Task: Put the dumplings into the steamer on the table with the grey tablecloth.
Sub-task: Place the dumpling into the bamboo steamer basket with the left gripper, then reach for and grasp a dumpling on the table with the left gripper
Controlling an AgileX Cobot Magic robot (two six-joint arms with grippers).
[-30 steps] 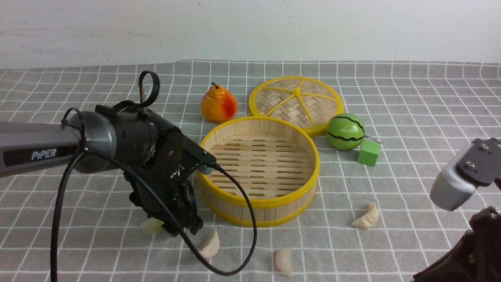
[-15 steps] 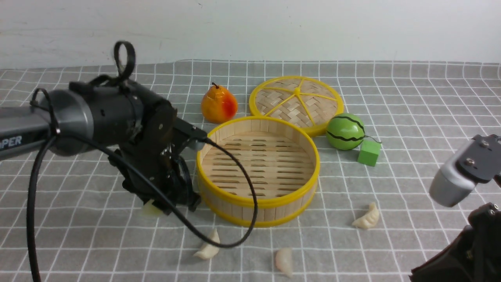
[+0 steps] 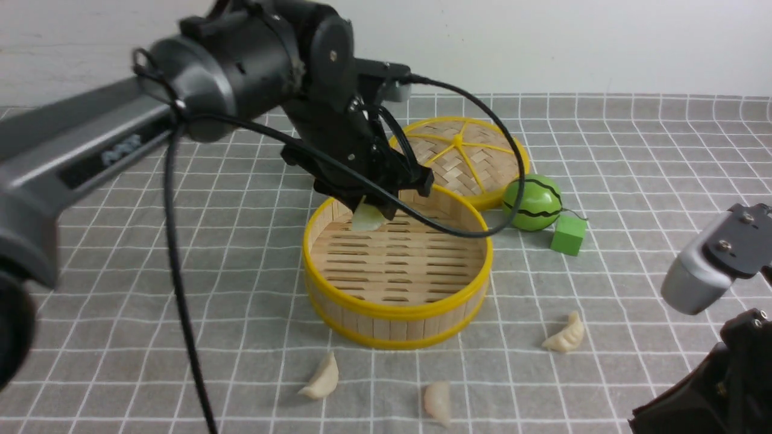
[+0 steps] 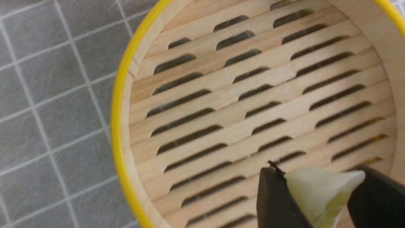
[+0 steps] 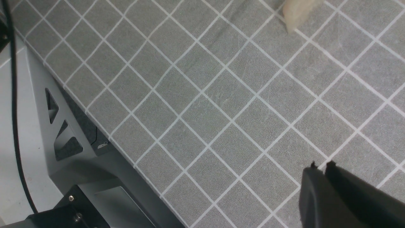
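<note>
Pale green and waxy, the green dumpling [image 3: 366,218] is pinched between the two black fingers of my left gripper [image 3: 371,211], which is clamped on its sides. I hold it over the steamer [image 3: 395,311], inside the ring of the yellow rim, toward the basket's far left part and close to the back wall. From my left wrist camera it hangs above the wooden slats, though I cannot tell whether its tip touches them.

Three whitish dumplings lie on the grey tablecloth [image 3: 181,271] on my side of the steamer. The left dumpling [image 3: 321,378] and the middle dumpling [image 3: 438,402] are near each other, just in front of the basket. The right dumpling [image 3: 566,336] sits apart, off the basket's right front.

My right gripper [image 5: 322,165] has its jaws pressed together with nothing between them. It hovers over bare cloth near the cloth's near edge, with one whitish dumpling at the border of its wrist camera's view.

Behind the steamer the woven lid [image 3: 476,157] lies flat. A toy watermelon [image 3: 532,203] and a green block [image 3: 568,235] sit just beside each other, off the steamer's far right.
</note>
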